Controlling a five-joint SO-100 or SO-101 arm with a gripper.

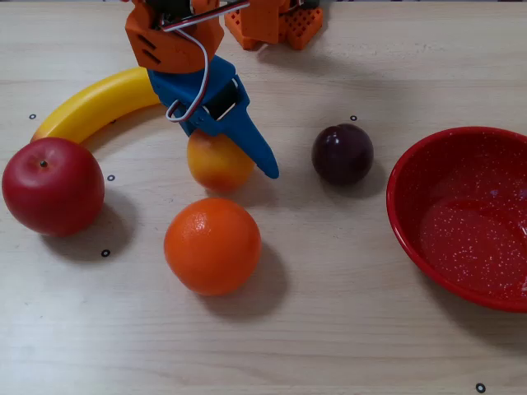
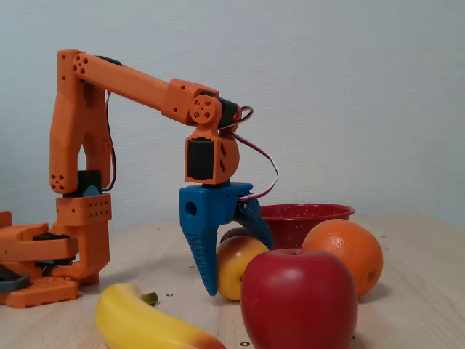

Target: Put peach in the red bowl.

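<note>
Both gripper (image 1: 221, 152) fingers around peach (image 1: 216, 164)

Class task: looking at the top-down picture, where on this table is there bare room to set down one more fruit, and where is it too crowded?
Free: the wide bare strip along the near edge, below the orange and left of the red bowl; also the space behind plum and bowl. Crowded: the left cluster, where apple, banana, peach and the gripper sit close.

peach (image 1: 216, 164): left of plum (image 1: 342, 153), behind orange (image 1: 212, 245)
bowl (image 1: 405, 218): far right
apple (image 1: 53, 186): far left, before banana (image 1: 90, 103)
</note>
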